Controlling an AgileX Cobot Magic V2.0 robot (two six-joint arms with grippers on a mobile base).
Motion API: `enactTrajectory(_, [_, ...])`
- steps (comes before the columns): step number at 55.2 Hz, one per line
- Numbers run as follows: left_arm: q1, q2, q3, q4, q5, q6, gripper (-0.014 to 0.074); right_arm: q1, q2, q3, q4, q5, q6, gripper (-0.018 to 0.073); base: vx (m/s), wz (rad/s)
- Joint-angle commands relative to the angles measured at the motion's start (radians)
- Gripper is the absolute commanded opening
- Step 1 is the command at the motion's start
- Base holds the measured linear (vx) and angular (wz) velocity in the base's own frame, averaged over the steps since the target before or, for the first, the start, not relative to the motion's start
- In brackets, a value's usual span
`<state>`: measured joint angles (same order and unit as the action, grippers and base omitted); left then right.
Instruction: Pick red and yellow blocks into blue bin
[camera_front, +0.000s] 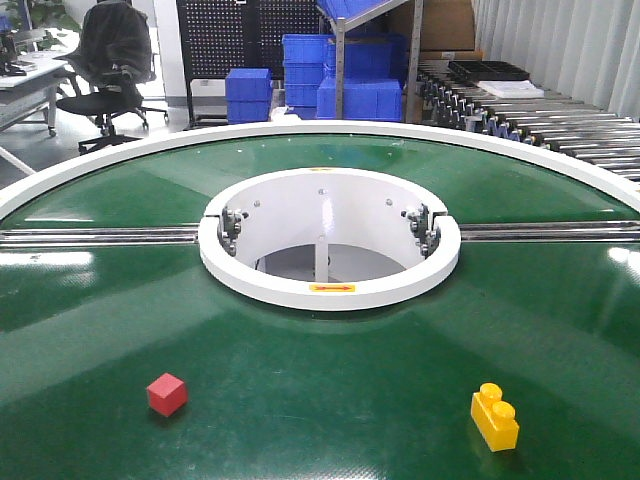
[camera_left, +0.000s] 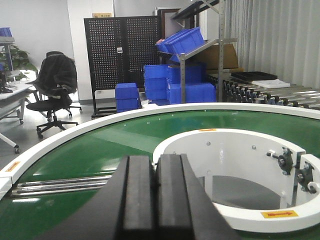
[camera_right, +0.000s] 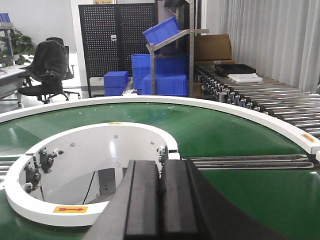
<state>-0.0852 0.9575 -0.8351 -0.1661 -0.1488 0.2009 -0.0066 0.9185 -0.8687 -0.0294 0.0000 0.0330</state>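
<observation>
Legible words: none | white ring (camera_front: 260, 285): yellow label (camera_front: 331, 288) with a red arrow, no lettering made out | outer rim (camera_left: 50, 145): small yellow sticker (camera_left: 12, 166), possibly an arrow, too small to read | pegboard (camera_left: 125, 55): top plaque (camera_left: 101, 15), lettering blurred

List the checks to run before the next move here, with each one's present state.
1. Red cube lies free on the green belt: ok.
2. Yellow brick upright, studs up, well apart from the cube: ok.
3. Left gripper open for a grasp: not ok, jaws shut, empty.
4. Right gripper open: not ok, jaws shut, empty.
5. Blue bin located: cannot tell, blue bins show in all three views but nothing marks one as the target.
</observation>
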Motion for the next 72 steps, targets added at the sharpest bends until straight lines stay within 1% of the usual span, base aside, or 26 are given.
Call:
enactTrajectory(1, [-0.002,-0.011,-0.042,-0.003,-0.091,0.0,0.0129,-0.003,-0.011,-0.039,-0.017,-0.086,-0.005,0.0194,0.0,0.0])
enactTrajectory(5, [-0.002,-0.011,-0.042,-0.003,-0.074,0.0,0.0213,-0.003,-0.011,-0.039,-0.017,-0.081,-0.005,0.0326,0.0,0.0])
enactTrajectory(8, [-0.002,-0.011,-0.042,-0.003,-0.064,0.0,0.0285,-0.003,-0.011,-0.039,-0.015,-0.08,-0.005,0.0437,0.0,0.0])
enactTrajectory(9, [-0.002,-0.011,-0.042,-0.003,-0.061,0.0,0.0322,-0.003,-0.009,-0.039,-0.015,-0.08,-0.005,0.0478,0.0,0.0])
enactTrajectory(10, [-0.002,-0.011,-0.042,-0.003,-0.06,0.0,0.0331,-0.003,-0.009,-0.039,-0.015,-0.078,-0.005,0.0519,0.0,0.0])
enactTrajectory(11, [-0.002,-0.011,-0.042,-0.003,-0.059,0.0,0.0367,-0.003,-0.007,-0.039,-0.013,-0.078,-0.005,0.0557,0.0,0.0])
enactTrajectory(15, [-0.002,-0.01,-0.042,-0.003,-0.059,0.0,0.0449,-0.003,-0.007,-0.039,-0.013,-0.084,-0.005,0.0678,0.0,0.0])
enactTrajectory(17, [-0.002,-0.01,-0.042,-0.003,-0.058,0.0,0.0491,-0.003,-0.007,-0.039,-0.013,-0.088,-0.005,0.0721,0.0,0.0])
enactTrajectory(18, [-0.002,-0.01,-0.042,-0.003,-0.055,0.0,0.051,-0.003,-0.007,-0.039,-0.013,-0.095,-0.005,0.0729,0.0,0.0])
enactTrajectory(23, [-0.002,-0.01,-0.042,-0.003,-0.023,0.0,0.0566,-0.003,-0.007,-0.039,0.017,-0.101,0.021,0.0726,0.0,0.0])
enactTrajectory(27, [-0.002,-0.007,-0.042,-0.003,0.01,0.0,0.0584,-0.003,-0.002,-0.051,0.02,-0.048,0.029,0.0715,0.0,0.0])
enactTrajectory(29, [-0.002,-0.007,-0.042,-0.003,0.02,0.001,0.0584,-0.003,0.009,-0.07,0.004,0.012,0.021,0.0706,0.0,0.0])
enactTrajectory(32, [-0.002,-0.007,-0.042,-0.003,0.025,0.001,0.0584,0.007,0.048,-0.127,-0.017,0.151,-0.004,0.069,0.0,0.0])
enactTrajectory(39, [-0.002,-0.007,-0.042,-0.002,0.025,0.002,0.0582,0.077,0.196,-0.283,-0.004,0.425,-0.056,0.0657,0.0,0.0])
enactTrajectory(43, [-0.002,-0.007,-0.042,-0.002,0.028,0.002,0.0582,0.111,0.302,-0.387,0.012,0.59,-0.058,0.065,0.0,0.0])
enactTrajectory(47, [-0.002,-0.007,-0.042,-0.002,0.031,0.002,0.0582,0.125,0.42,-0.462,0.019,0.702,-0.057,0.0648,0.0,0.0])
enactTrajectory(52, [-0.002,-0.007,-0.042,-0.002,0.031,0.002,0.0582,0.126,0.53,-0.522,0.029,0.767,-0.058,0.0643,0.0,0.0])
enactTrajectory(63, [-0.002,-0.007,-0.042,-0.002,0.041,0.002,0.0582,0.125,0.755,-0.609,0.029,0.83,-0.095,0.0627,0.0,0.0])
enactTrajectory(72, [-0.002,-0.007,-0.042,-0.002,0.067,0.002,0.0582,0.125,0.894,-0.665,0.019,0.834,-0.094,0.0618,0.0,0.0])
